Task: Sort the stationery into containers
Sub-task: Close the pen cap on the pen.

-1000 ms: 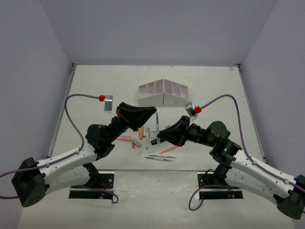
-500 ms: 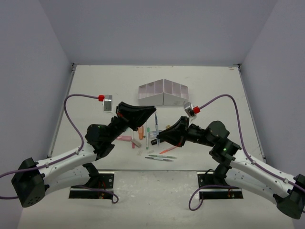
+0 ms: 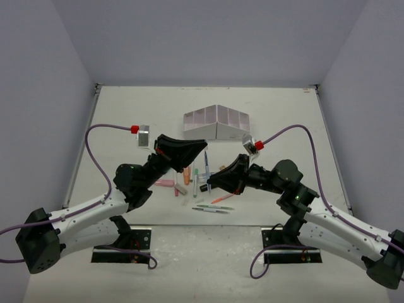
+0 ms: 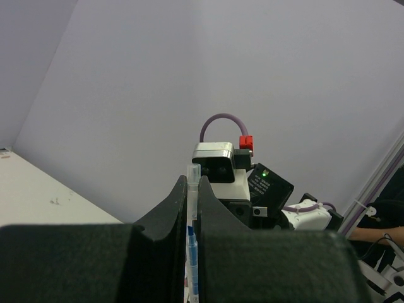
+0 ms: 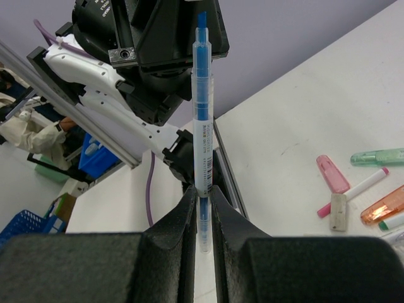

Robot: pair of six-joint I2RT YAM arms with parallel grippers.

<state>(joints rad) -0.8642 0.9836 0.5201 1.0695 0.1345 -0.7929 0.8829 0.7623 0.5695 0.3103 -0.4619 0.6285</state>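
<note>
Top view: the blue pen (image 3: 206, 163) stands upright over loose stationery (image 3: 202, 192) in the middle of the table, between left gripper (image 3: 204, 146) and right gripper (image 3: 211, 180); contact too small to judge. Left wrist: jaws pinch its clear-capped end, lower shaft cut off. Right wrist: jaws clamp its blue, labelled barrel, bottom hidden.

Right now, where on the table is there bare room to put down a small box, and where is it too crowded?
Bare: the far strip of table behind the organiser, and the far corners on either side of it. Crowded: the middle, where loose pens lie under the left gripper and right gripper, both closed on the blue pen.
</note>
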